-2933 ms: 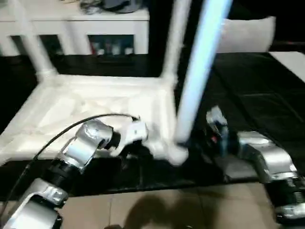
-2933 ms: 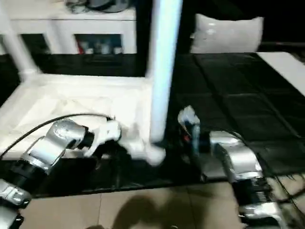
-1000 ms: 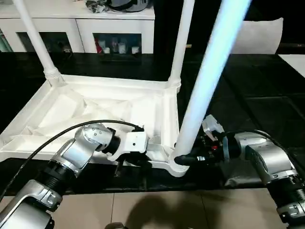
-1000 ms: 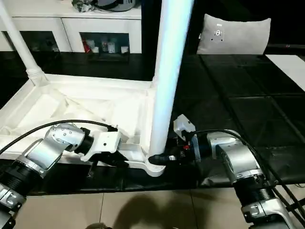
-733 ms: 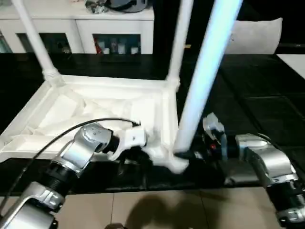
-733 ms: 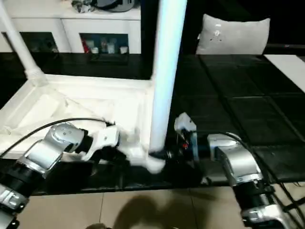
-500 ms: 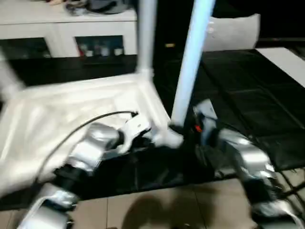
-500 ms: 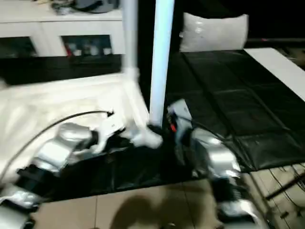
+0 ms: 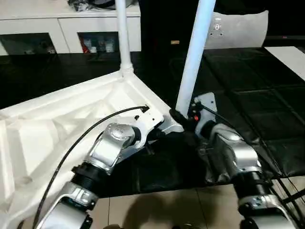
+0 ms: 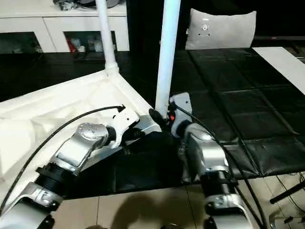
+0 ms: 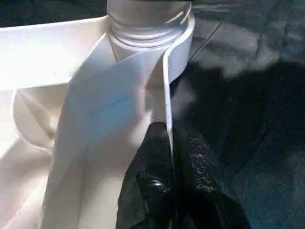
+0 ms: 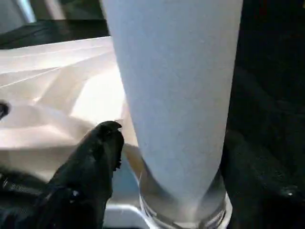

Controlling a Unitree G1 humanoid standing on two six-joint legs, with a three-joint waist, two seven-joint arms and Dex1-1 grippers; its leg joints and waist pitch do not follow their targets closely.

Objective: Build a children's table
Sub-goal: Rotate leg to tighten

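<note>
seating: near-corner leg [image 9: 193,57] stands upright in the tabletop [image 9: 57,129] corner socket; my read is the step in hand is getting it fully home.
risk 1: tabletop lies upside down and skewed on the black mat [image 9: 248,95]. any sideways push on the leg could swing the whole top round, since one pinch on the rim is all that pins it.
risk 2: if the leg isn't fully seated, letting go could leave it to lean or pop out. socket depth can't be judged from here.
left gripper [image 11: 167,143]: fingers pinched together on the thin rim wall of the tabletop, just beside the corner socket.
far leg [image 9: 122,33]: already upright in the far corner socket.
right gripper [image 9: 183,119]: fingers [image 12: 102,143] straddle the base of the near-corner leg, one each side. the wrist view shows a gap beside the tube, so it looks loosened rather than clamped.
tabletop vs grippers: corner socket sits between the two grippers, rest of the top spreads away to the left.
</note>
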